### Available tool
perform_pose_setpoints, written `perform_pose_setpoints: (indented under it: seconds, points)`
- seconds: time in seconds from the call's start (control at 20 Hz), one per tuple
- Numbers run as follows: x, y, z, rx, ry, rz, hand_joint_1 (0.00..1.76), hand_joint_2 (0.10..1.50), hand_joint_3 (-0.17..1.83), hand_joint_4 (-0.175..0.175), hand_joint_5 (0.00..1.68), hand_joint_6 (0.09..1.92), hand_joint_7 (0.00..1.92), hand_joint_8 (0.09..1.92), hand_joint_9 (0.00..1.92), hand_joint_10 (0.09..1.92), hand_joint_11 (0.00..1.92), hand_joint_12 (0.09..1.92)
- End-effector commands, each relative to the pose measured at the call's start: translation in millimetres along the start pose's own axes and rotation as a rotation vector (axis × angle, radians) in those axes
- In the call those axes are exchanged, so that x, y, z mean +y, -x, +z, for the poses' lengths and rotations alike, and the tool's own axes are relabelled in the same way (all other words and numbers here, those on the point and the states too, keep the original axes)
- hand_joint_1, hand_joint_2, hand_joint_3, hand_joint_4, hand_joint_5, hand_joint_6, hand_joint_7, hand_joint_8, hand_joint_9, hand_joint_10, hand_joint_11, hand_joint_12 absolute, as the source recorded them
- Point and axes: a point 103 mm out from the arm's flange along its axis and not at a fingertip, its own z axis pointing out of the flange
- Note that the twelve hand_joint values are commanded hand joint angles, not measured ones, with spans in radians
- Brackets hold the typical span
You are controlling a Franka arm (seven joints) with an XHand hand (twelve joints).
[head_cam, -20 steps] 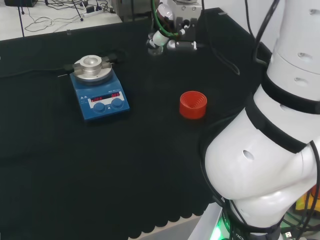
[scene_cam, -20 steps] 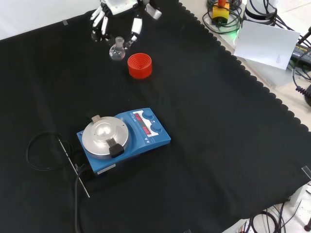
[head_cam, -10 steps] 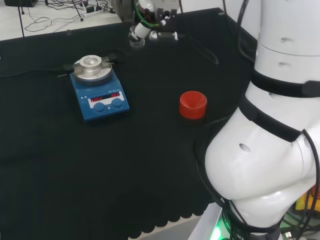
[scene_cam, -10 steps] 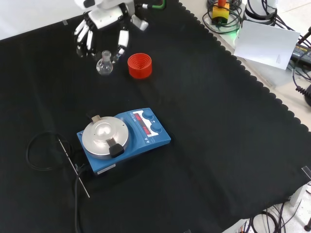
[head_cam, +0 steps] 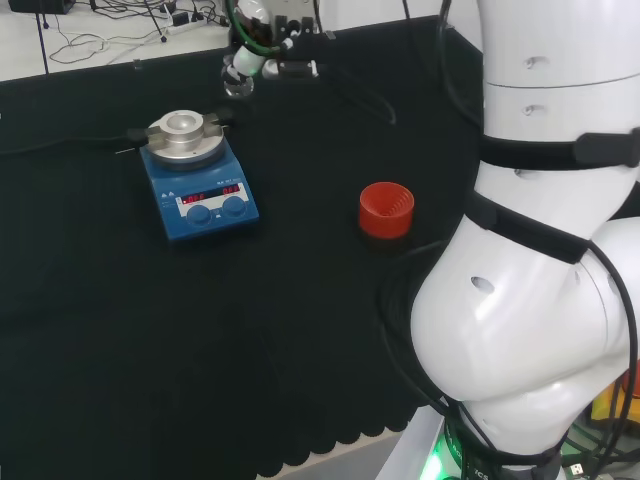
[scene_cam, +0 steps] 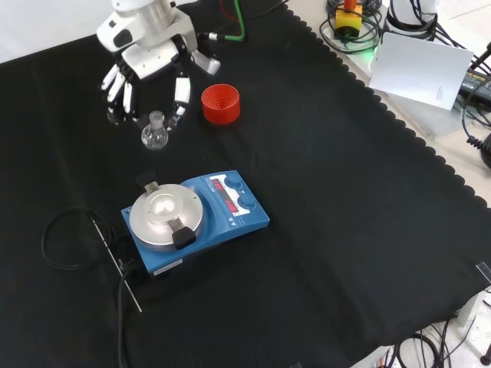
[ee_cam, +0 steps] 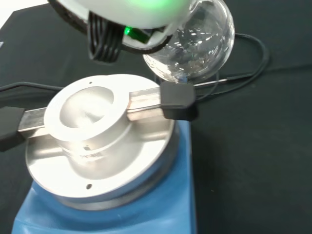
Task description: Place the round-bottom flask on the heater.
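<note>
Change: over the last second the hand (scene_cam: pixel 146 65) has carried the round-bottom flask (scene_cam: pixel 154 135) away from the red ribbed stand (scene_cam: pixel 220 103) and toward the heater (scene_cam: pixel 192 218) — in the front view it has come steadily left and down.
Meaning: judged as mid-transfer; the flask is close to the heater but not yet over its metal block (ee_cam: pixel 90 114), so it still has to be centred and lowered.
Hand: fingers curled down around the flask's neck, flask hanging below them, clear of the cloth.
Flask position: wrist view puts the bulb (ee_cam: pixel 192 46) just beyond the block's rim, above the black clamp knob (ee_cam: pixel 176 99).
Hard to see: the exact finger contact on the neck — the glass is clear; whether the flask holds anything, I cannot tell.
Cut off: the heater's front panel in the wrist view.
</note>
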Motion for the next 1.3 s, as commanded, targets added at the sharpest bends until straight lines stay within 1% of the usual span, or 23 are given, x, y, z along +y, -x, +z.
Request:
perform_pose_setpoints:
  seconds: [0.05, 0.3, 0.5, 0.95, 1.3]
  points:
    - [25.9, -32.7, 13.7, 0.002, -0.045, -0.053, 1.12, 0.65, 0.82, 0.027, 1.13, 1.01, 0.52, 0.66, 0.77, 0.54, 0.44, 1.30]
    - [44.1, -44.1, 20.9, 0.004, -0.062, -0.072, 1.12, 0.65, 0.82, 0.025, 1.13, 1.01, 0.52, 0.66, 0.77, 0.54, 0.44, 1.30]
    - [50.7, -49.6, 26.8, 0.002, -0.071, -0.081, 1.12, 0.65, 0.82, 0.024, 1.13, 1.01, 0.52, 0.66, 0.77, 0.54, 0.44, 1.30]
    - [53.0, -59.0, 42.2, 0.003, -0.089, -0.095, 1.12, 0.64, 0.83, 0.022, 1.13, 1.01, 0.52, 0.66, 0.77, 0.54, 0.45, 1.30]
    - [52.2, -65.1, 47.6, -0.003, -0.084, -0.108, 1.12, 0.64, 0.83, 0.021, 1.13, 1.01, 0.52, 0.66, 0.77, 0.54, 0.45, 1.30]
